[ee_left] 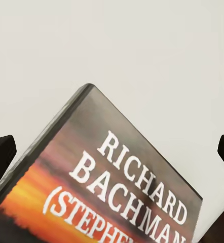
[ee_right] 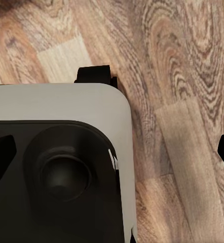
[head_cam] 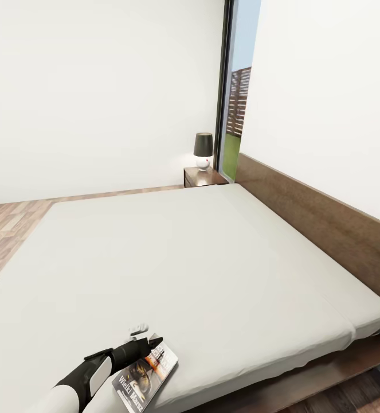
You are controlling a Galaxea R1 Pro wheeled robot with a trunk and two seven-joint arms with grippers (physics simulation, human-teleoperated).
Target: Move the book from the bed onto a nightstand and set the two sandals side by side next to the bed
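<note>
The book [head_cam: 147, 373], dark with an orange band and white lettering, lies flat near the front edge of the bed [head_cam: 212, 269]. My left gripper [head_cam: 153, 342] hovers over the book's far end. In the left wrist view the book [ee_left: 117, 187] fills the space between the spread fingertips [ee_left: 1, 152] of the left gripper [ee_left: 112, 152], which is open and not touching it. A nightstand [head_cam: 204, 176] stands at the bed's far corner. My right gripper [ee_right: 112, 152] is open, pointing down at the floor. The sandals are out of view.
A lamp [head_cam: 203, 150] with a dark shade stands on the nightstand, beside the tall window [head_cam: 235, 115]. The headboard [head_cam: 321, 223] runs along the bed's right side. Wood floor [head_cam: 12, 229] lies left of the bed. The right wrist view shows my grey and black base [ee_right: 66, 167] over floorboards.
</note>
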